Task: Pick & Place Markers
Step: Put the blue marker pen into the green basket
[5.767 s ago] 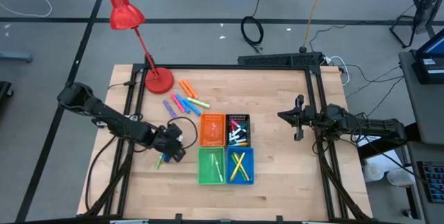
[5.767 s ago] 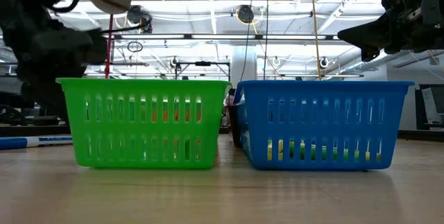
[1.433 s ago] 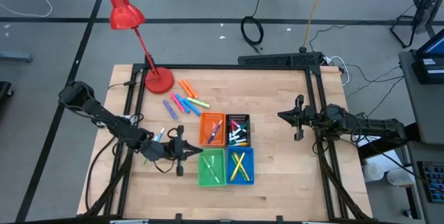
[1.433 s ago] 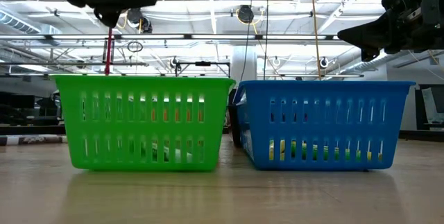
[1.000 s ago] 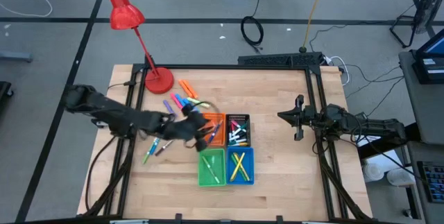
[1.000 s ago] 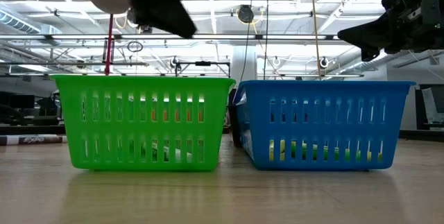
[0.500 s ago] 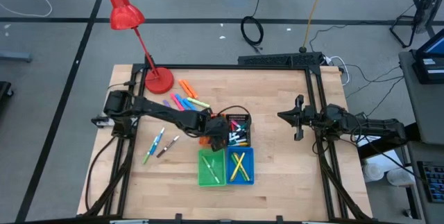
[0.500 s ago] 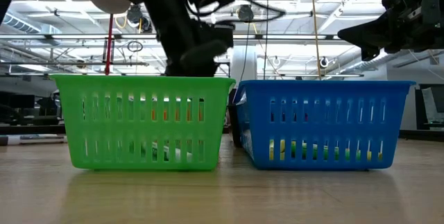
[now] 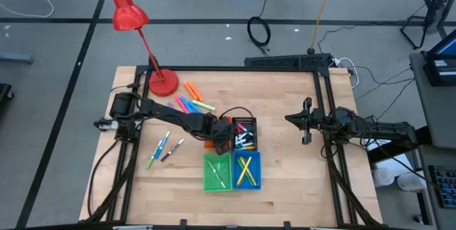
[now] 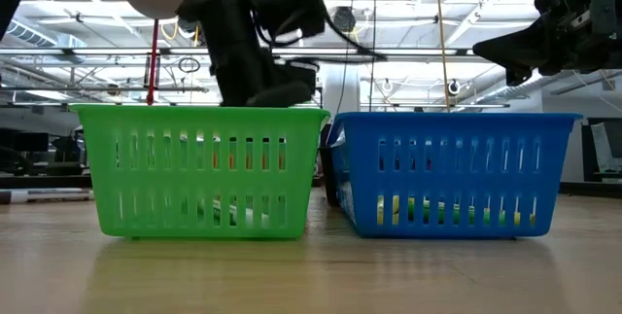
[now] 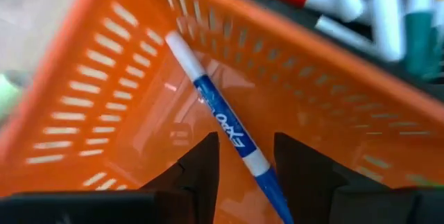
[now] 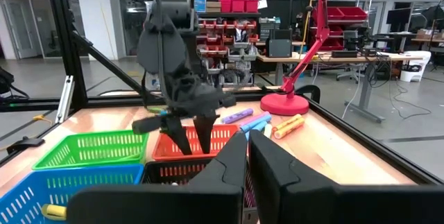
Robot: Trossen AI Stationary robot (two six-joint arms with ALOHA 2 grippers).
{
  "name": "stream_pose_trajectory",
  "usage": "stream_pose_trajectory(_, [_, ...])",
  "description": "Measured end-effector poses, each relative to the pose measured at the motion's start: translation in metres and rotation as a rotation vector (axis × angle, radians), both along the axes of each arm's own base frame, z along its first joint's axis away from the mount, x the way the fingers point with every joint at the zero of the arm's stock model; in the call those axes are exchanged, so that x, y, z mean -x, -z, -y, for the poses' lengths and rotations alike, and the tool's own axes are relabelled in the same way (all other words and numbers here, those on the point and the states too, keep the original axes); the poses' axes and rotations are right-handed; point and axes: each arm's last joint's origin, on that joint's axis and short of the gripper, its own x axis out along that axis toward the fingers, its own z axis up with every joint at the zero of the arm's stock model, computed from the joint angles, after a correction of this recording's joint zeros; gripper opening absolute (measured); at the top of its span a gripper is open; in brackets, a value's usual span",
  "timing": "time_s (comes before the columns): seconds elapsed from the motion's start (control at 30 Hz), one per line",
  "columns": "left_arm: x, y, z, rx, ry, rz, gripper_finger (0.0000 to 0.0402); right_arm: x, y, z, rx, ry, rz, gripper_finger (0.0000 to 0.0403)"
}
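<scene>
One blue-capped marker [image 11: 223, 123] between open left claw [image 11: 239, 156] fingers (lower end possibly hidden).

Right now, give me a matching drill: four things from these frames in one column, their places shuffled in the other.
1 blue-and-white marker
2 yellow markers
3 red lamp
4 right gripper

A in the blue bin
B far-left corner of the table
C above the table's right side
D in the orange bin

Pairs: 1-D, 2-A, 3-B, 4-C

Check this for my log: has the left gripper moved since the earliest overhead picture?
Yes. The left gripper has gone from the bare table left of the green bin to above the orange bin.
</scene>
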Motion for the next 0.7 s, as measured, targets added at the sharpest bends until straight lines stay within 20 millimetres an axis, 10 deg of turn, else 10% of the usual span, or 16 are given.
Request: stream_pose_trajectory(0.7, [-0.007,0.026,-0.01,0.1,-0.063,-0.039,0.0078,-0.002,0.002,0.0,-0.003,0.0,-0.029,0.0009])
